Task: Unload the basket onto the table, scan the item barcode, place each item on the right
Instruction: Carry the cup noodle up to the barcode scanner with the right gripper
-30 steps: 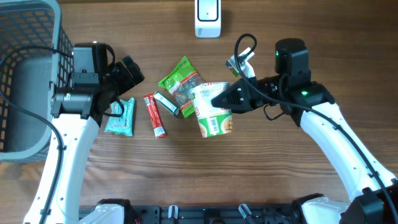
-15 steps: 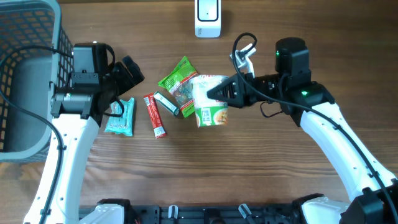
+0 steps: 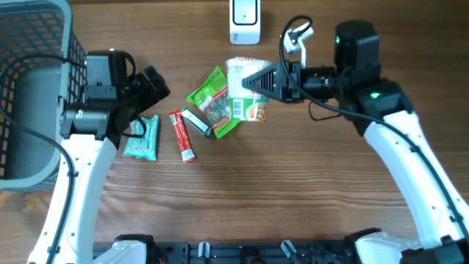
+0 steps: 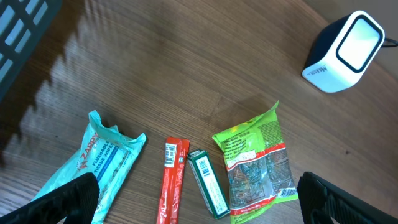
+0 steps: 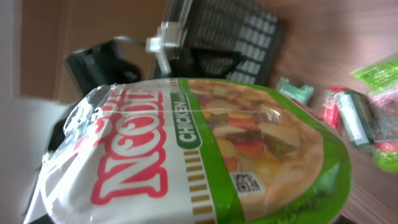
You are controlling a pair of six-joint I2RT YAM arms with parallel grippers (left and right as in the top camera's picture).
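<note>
1. Right tool (image 3: 253, 81): clenched on the noodle cup (image 3: 248, 108), jaws set wide around its body. Cup is lifted off the bench (image 3: 293, 191).
2. Noodle cup lies sideways in the grip, one end toward the far edge of the bench and the other toward the near edge. Right wrist view: the cup (image 5: 186, 155) fills the picture, with a green and white label reading "NOODLE" and "CHICKEN" and a small square code low on the label. Seen from overhead, a striped barcode shows.
3. Cup sits near the middle of the far edge, just in front of the scanner (image 3: 245, 20) and not touching it. Scanner is white with a dark face and stands at the far edge.
4. Seen from overhead, the cup overlaps the right side of the green snack bag (image 3: 211, 101), which lies flat on the bench.
5. Toward the left edge from the bag: small green pack (image 3: 196, 122), then red stick (image 3: 183, 136), both flat and close together; contact unclear.
6. Further left: teal packet (image 3: 141, 138), flat, apart from the red stick.
7. Left tool (image 3: 150, 99): released, jaws spread wide, nothing between them, above the teal packet.
8. Left wrist view: both fingers (image 4: 74, 199) at the bottom corners, bench items between them below.
9. Grey mesh basket (image 3: 37, 95) at the far left corner.
</note>
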